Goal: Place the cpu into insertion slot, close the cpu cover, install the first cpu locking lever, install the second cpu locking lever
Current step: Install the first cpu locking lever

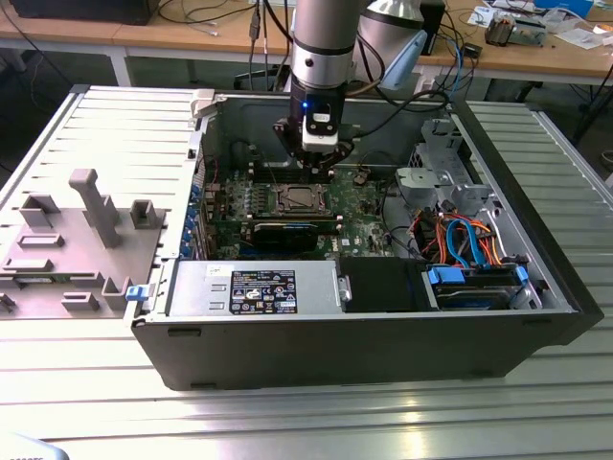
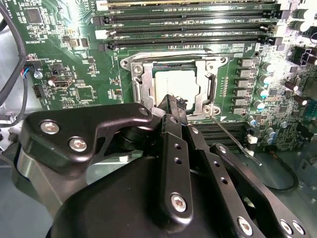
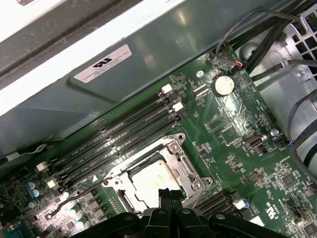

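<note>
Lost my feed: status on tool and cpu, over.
Tool shut, just above the socket. Cpu seated in insertion slot, cpu cover down over it. One lever wire juts out beside it.

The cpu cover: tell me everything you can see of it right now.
The cpu cover is a thin silver metal frame with a large square opening, through which the pale grey cpu shows. It appears to lie flat, closed down. The gripper, fingers together, hangs over one edge; whether it touches I cannot tell. A thin wire lever sticks out loose beside it.
</note>
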Motion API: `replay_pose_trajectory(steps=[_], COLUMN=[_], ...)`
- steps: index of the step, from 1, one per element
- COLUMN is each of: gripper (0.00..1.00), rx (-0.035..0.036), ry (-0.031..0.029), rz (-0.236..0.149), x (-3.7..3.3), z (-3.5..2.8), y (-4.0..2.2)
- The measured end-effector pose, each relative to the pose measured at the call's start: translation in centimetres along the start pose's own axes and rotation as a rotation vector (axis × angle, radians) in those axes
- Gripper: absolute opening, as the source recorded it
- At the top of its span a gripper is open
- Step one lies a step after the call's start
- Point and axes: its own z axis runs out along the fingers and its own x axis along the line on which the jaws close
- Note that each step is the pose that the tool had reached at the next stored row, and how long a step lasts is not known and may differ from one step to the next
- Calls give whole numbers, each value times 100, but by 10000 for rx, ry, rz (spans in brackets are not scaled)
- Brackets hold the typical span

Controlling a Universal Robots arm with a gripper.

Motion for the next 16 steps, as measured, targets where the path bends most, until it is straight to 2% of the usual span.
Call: replay_pose_trajectory(steps=[16], gripper=[11], rx=[4], ry=[-7], rz=[-590], x=[0], z=[0], y=[0])
